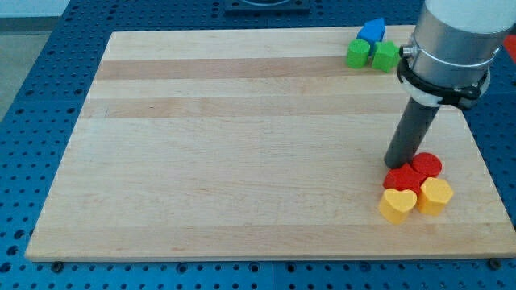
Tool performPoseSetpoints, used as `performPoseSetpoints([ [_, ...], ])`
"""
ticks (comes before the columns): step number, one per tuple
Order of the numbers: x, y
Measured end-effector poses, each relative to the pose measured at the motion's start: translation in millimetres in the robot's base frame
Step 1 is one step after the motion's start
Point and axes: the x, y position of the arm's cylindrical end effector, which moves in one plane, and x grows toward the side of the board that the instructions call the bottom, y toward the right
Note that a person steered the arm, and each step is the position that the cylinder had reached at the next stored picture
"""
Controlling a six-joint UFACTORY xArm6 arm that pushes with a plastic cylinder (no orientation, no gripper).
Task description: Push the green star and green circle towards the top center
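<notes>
The green circle (358,54) and the green star (385,56) sit side by side, touching, near the top right edge of the wooden board (242,145). A blue block (372,31) rests just above them, against both. My tip (397,163) is well below them at the lower right, at the upper left edge of a red star (403,179) and next to a red circle (427,165). The rod and arm body rise to the view's top right, just right of the green star.
A yellow heart (397,205) and a yellow hexagon (436,196) lie directly below the red blocks, packed into one cluster near the board's right edge. A blue perforated table (32,97) surrounds the board.
</notes>
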Motion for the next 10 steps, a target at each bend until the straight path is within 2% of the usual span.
performPoseSetpoints([
  [2, -18.0, -5.7],
  [5, -99.4, -3.2],
  [6, -124.8, 11.9],
  [8, -154.8, 78.7],
  [10, -205.1, 85.8],
])
